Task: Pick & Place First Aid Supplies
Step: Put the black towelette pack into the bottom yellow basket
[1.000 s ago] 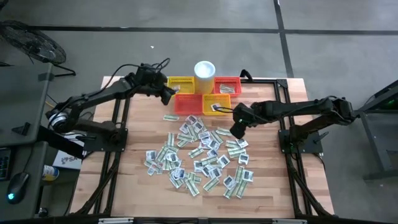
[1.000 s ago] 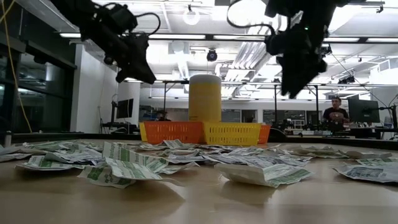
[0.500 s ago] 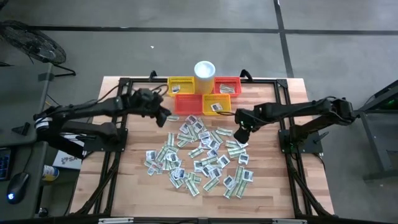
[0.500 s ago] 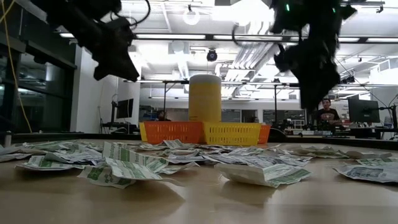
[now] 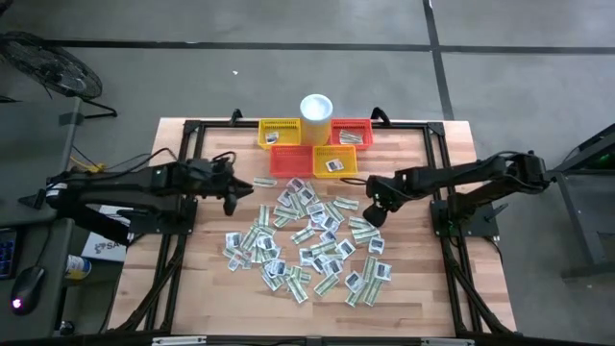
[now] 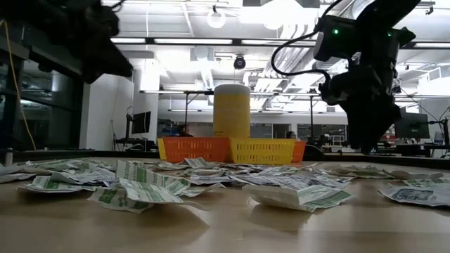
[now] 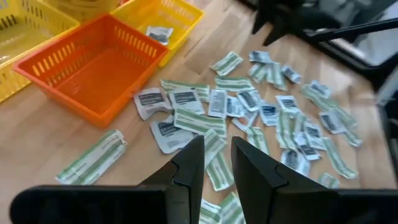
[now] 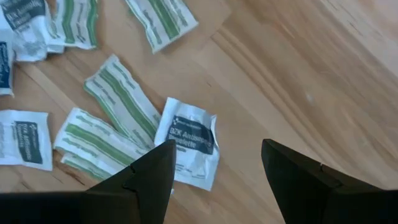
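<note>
The first aid supplies (image 5: pixel 307 235) lie as several white and green-striped sachets spread flat over the middle of the wooden table. A few more lie in the baskets. My left gripper (image 5: pixel 233 195) hangs over bare wood left of the pile. In the left wrist view it (image 7: pixel 217 149) shows a narrow gap with nothing in it. My right gripper (image 5: pixel 375 213) points down over the pile's right edge. Its fingers (image 8: pixel 214 155) stand partly open above a white sachet with dark print (image 8: pixel 189 140), touching nothing.
Two yellow baskets (image 5: pixel 280 133) (image 5: pixel 334 160), a red one (image 5: pixel 352 133) and an orange one (image 5: pixel 290 160) stand in a cluster at the far middle. A yellow tub (image 5: pixel 316 107) stands behind them. A lone green-striped strip (image 5: pixel 264 182) lies near the left gripper. Bare wood borders the pile on every side.
My left gripper has drawn back from over the far baskets toward the table's left and near side. My right gripper has come down toward the sachets at the pile's right edge and tipped more steeply downward. No sachet has moved.
</note>
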Available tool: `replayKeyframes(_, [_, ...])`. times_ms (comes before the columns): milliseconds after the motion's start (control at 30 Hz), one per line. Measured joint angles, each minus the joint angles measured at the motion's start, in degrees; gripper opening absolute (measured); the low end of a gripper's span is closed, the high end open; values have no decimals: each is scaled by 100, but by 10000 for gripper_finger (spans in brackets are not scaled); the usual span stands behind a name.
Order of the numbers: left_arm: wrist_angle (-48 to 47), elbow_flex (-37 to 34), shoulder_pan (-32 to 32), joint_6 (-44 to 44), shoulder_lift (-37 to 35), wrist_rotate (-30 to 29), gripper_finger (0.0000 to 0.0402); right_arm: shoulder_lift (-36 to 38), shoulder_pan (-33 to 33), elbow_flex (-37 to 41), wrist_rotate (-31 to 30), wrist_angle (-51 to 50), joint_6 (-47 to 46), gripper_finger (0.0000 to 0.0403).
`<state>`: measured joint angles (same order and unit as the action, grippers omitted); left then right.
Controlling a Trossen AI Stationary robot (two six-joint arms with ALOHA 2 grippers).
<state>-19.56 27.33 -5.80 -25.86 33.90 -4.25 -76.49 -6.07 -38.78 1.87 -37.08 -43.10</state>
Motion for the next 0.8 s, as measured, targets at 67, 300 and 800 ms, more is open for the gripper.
replayKeyframes(67, [0, -208, 41, -44, -453, 9, 80, 0, 0, 28, -3, 87, 92, 231])
replayKeyframes(300, [-14, -686, 61, -283, -1756, 11, 80, 0, 9, 30, -17, 177, 441, 226])
replayKeyframes(800, [447, -1573, 61, -624, -2175, 397, 80, -106, 10, 30, -1, 158, 39, 164])
